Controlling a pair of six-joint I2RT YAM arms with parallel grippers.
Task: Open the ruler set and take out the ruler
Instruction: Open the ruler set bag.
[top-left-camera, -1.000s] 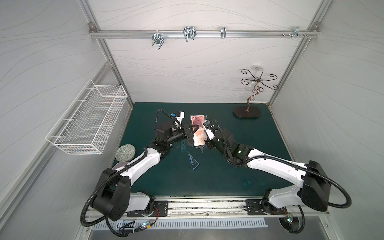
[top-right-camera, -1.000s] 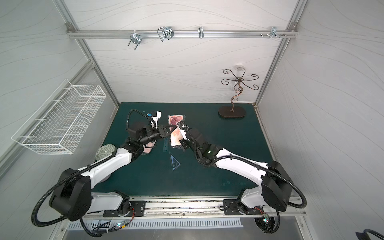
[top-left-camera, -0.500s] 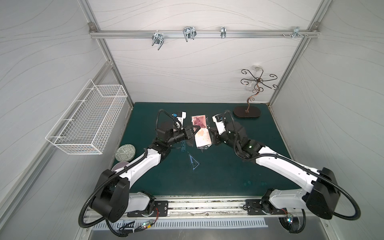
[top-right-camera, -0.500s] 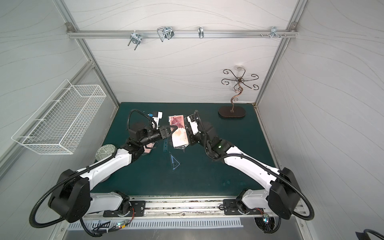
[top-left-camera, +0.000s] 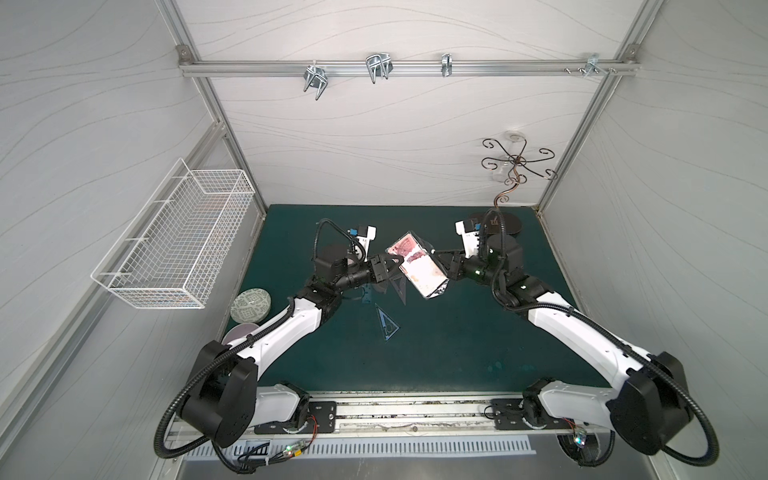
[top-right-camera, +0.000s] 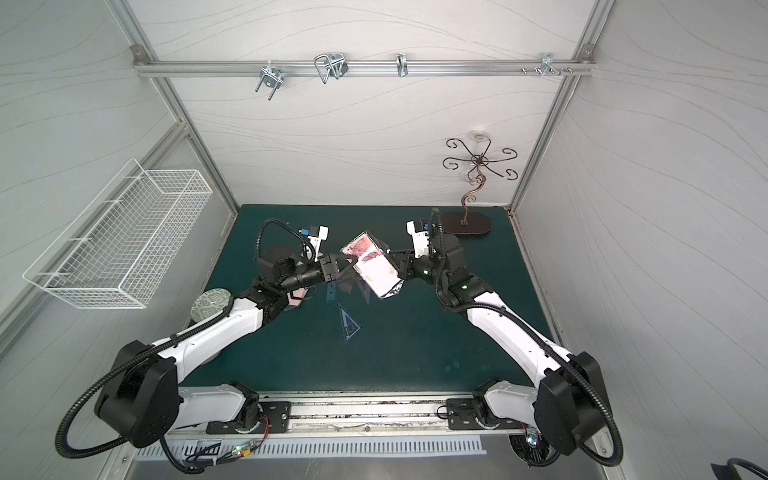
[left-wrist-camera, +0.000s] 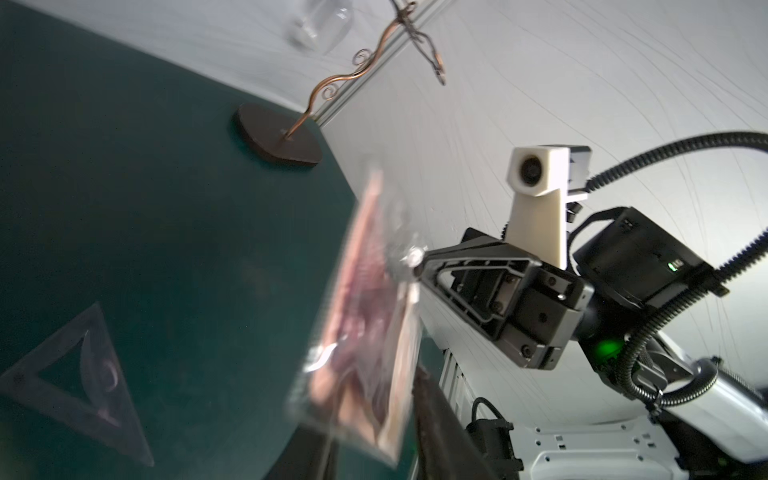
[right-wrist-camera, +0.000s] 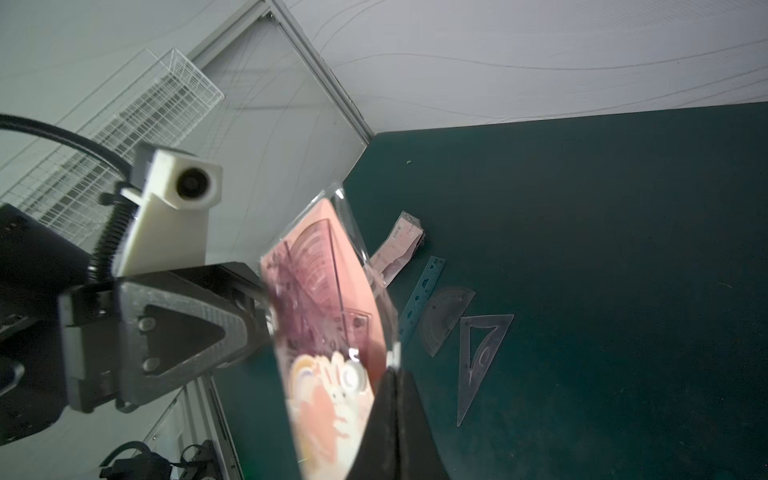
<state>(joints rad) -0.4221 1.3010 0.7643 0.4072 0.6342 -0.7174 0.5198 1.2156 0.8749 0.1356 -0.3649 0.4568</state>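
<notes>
The ruler set (top-left-camera: 415, 270) (top-right-camera: 376, 270) is a clear pouch with a pink printed card, held tilted in the air above the green mat. My right gripper (top-left-camera: 442, 266) (right-wrist-camera: 395, 372) is shut on one long edge of it. A triangular ruler shows inside the pouch (right-wrist-camera: 324, 316). My left gripper (top-left-camera: 392, 266) (left-wrist-camera: 374, 449) is on the opposite side with its jaws apart, and the pouch's blurred end (left-wrist-camera: 365, 332) hangs between its fingers. A blue straight ruler (right-wrist-camera: 422, 297) (top-left-camera: 368, 297) lies on the mat below.
A protractor (right-wrist-camera: 444, 318) and a clear set square (right-wrist-camera: 480, 361) (top-left-camera: 386, 326) lie beside the blue ruler. A second pink pouch (right-wrist-camera: 397, 247) lies near the left arm. There is a wire basket (top-left-camera: 178, 245) on the left wall, a metal stand (top-left-camera: 503, 220) at the back right and a patterned disc (top-left-camera: 252, 305) at the left edge.
My right arm has swung back and to the right, lifting and turning the pouch. My left gripper's jaws have parted from the pouch's edge.
</notes>
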